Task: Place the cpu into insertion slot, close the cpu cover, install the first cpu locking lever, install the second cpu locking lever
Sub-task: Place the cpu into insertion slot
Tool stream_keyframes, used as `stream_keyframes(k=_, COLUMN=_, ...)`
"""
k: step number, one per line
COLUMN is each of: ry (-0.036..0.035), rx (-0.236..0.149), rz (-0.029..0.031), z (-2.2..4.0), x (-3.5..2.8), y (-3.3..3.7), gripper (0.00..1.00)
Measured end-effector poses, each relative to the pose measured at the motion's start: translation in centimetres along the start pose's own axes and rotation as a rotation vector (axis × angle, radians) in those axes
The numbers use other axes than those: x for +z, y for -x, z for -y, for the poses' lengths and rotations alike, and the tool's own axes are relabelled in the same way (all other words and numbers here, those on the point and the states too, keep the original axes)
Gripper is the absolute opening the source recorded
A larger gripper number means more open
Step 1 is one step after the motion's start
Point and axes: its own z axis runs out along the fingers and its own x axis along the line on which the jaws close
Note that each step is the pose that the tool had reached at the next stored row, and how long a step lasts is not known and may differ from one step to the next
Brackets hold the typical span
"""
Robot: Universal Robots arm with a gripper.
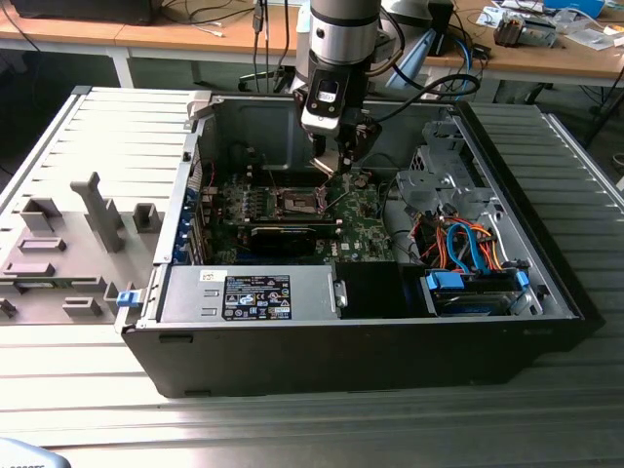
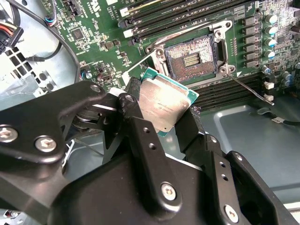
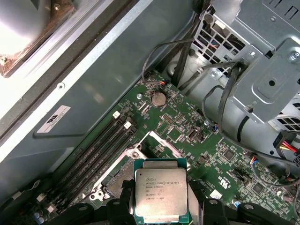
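My gripper (image 1: 334,161) hangs inside the open computer case, shut on the cpu (image 2: 163,105), a flat square chip with a grey metal face and a green edge. Its black fingers (image 2: 140,135) clamp two opposite edges of the chip, also seen in the first wrist view (image 3: 161,195). The insertion slot (image 2: 192,58) lies open on the green board just beyond the chip, its dark pin field bare. The cpu cover (image 3: 158,139) stands tilted up at one side of the slot (image 1: 300,202). A thin locking lever (image 2: 247,87) sticks out unlatched beside the slot.
Black memory slots (image 3: 96,157) run along the socket. A metal drive cage (image 1: 439,180) with blue and orange cables (image 1: 466,244) fills the case on the exterior view's right. A power supply (image 1: 249,295) sits along the front wall. A grey fixture plate (image 1: 73,244) lies outside, on the exterior view's left.
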Motion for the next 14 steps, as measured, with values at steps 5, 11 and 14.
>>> stream_keyframes(k=5, ry=0.0001, rx=0.004, rz=0.0003, z=0.00, x=0.00, y=0.00, gripper=0.54)
stream_keyframes(k=11, ry=0.0002, rx=0.008, rz=0.0007, z=0.00, x=0.00, y=0.00, gripper=0.54)
stream_keyframes(k=14, ry=0.0002, rx=0.011, rz=0.0009, z=0.00, x=0.00, y=0.00, gripper=0.54)
